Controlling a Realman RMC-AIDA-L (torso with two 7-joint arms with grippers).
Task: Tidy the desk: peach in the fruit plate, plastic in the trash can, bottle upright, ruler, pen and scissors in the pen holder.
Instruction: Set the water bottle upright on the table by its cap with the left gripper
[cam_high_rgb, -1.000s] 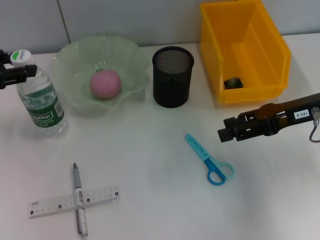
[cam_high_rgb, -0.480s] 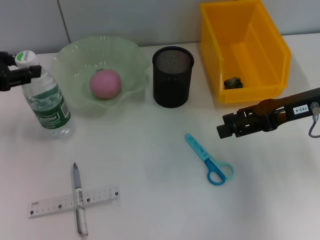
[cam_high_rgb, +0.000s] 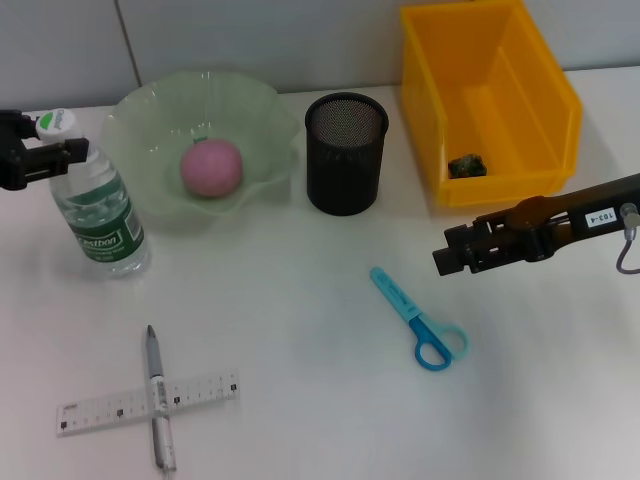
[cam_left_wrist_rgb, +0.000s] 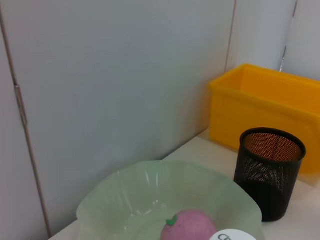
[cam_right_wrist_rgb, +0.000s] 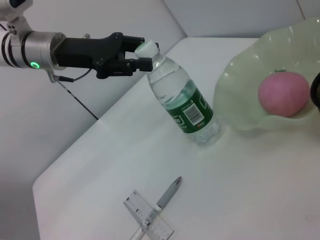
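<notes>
A clear water bottle with a green label stands tilted on its base at the table's left. My left gripper is shut on its neck, just under the white cap. The pink peach lies in the pale green fruit plate. Blue scissors lie flat at centre right, with my right gripper hovering just beyond them. A grey pen lies across a clear ruler at the front left. The black mesh pen holder holds nothing I can see.
A yellow bin stands at the back right, with a dark crumpled piece of plastic in it. A wall runs along the table's back edge. The left wrist view shows the plate, the peach and the holder.
The left gripper and the bottle have shifted a little to the right, toward the plate. The right gripper has drawn slightly back toward the bin.
</notes>
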